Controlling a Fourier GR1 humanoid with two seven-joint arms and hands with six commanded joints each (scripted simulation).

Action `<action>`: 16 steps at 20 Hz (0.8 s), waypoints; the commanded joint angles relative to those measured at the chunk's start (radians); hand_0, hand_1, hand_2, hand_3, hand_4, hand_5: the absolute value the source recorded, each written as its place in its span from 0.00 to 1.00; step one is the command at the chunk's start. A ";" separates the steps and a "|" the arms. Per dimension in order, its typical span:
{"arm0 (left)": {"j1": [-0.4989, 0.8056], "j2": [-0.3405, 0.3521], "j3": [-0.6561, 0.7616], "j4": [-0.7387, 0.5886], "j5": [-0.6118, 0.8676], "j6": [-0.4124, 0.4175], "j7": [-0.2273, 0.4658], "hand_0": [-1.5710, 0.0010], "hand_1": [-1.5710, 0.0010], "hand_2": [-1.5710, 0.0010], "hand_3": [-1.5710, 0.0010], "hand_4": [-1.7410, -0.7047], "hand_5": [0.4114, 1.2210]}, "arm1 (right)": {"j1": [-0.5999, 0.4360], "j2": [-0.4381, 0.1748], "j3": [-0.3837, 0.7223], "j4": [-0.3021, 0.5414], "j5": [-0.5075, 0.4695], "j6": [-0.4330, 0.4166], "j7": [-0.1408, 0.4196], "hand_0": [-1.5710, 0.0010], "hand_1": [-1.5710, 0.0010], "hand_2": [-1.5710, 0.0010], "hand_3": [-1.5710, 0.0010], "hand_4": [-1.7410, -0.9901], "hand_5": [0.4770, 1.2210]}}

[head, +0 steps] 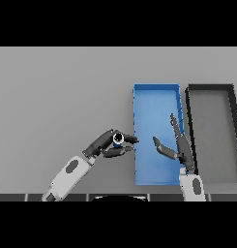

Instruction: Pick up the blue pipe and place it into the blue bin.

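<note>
A short blue pipe (118, 140) with a pale ring end sits between the fingers and thumb of my left hand (106, 144), which is shut on it just left of the blue bin's left wall. The blue bin (156, 104) is a long rectangular tray lying right of centre. My right hand (180, 147) hovers over the bin's right half with straight fingers and thumb spread, holding nothing.
A black bin (209, 88) with a grey floor lies directly right of the blue bin, their long walls nearly touching. Bare grey table stretches to the left and to the far side.
</note>
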 commanded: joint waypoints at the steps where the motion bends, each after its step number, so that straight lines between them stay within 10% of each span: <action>1: -0.005 0.006 0.001 -0.006 -0.003 -0.004 0.014 0.01 0.01 0.01 0.05 0.01 0.99 | 0.007 -0.004 -0.001 0.001 0.002 0.001 -0.016 1.00 1.00 1.00 1.00 0.80 0.17; 11: -0.006 -0.006 0.004 -0.028 -0.034 -0.023 0.075 0.00 0.00 0.00 0.05 0.00 1.00 | 0.001 0.006 -0.011 0.033 -0.008 -0.002 -0.019 1.00 1.00 1.00 1.00 0.75 0.17; 14: 0.000 0.002 0.012 -0.029 -0.038 -0.034 0.087 0.00 0.00 0.00 0.05 0.00 1.00 | -0.010 -0.022 -0.034 -0.030 -0.180 0.127 -0.092 1.00 1.00 1.00 1.00 0.73 0.18; 16: -0.003 -0.007 0.011 -0.041 -0.038 -0.040 0.094 0.00 0.00 0.00 0.05 0.00 1.00 | -0.035 -0.078 -0.036 -0.090 -0.298 0.230 -0.043 1.00 1.00 1.00 1.00 0.68 0.13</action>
